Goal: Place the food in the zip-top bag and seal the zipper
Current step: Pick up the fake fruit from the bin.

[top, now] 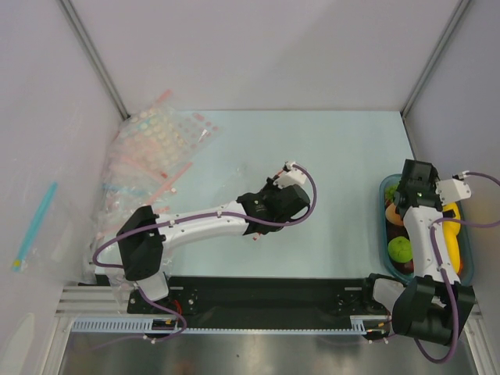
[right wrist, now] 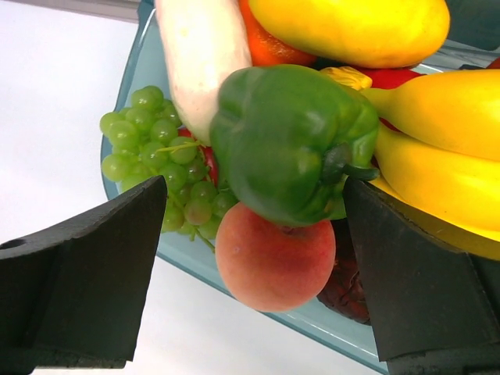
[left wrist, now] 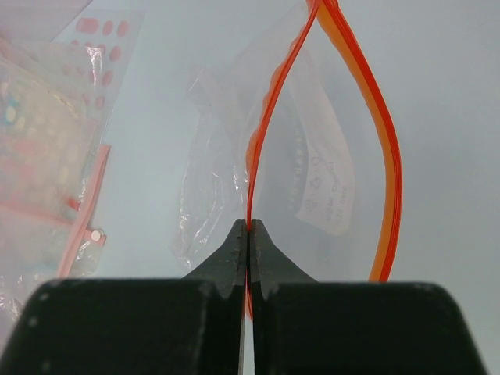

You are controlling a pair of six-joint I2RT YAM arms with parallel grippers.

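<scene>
The clear zip-top bag (left wrist: 312,180) hangs above the pale table with its mouth gaping toward me. Its red-orange zipper (left wrist: 388,156) bows into a loop. My left gripper (left wrist: 248,228) is shut on the loop's left strip, mid-table in the top view (top: 266,192). The food sits in a teal tray (right wrist: 312,322) at the right: a green pepper (right wrist: 289,141), a peach-coloured ball (right wrist: 273,254), a white radish (right wrist: 199,55) and a dark red piece (right wrist: 348,295). My right gripper (right wrist: 256,187) hangs open over the tray, its fingers either side of the pepper and ball, holding nothing.
Yellow bananas (right wrist: 437,133) and green grapes (right wrist: 152,144) share the tray (top: 467,258). A heap of dotted clear bags with pink strips (top: 156,148) lies at the far left, close to the held bag. White walls enclose the table on three sides.
</scene>
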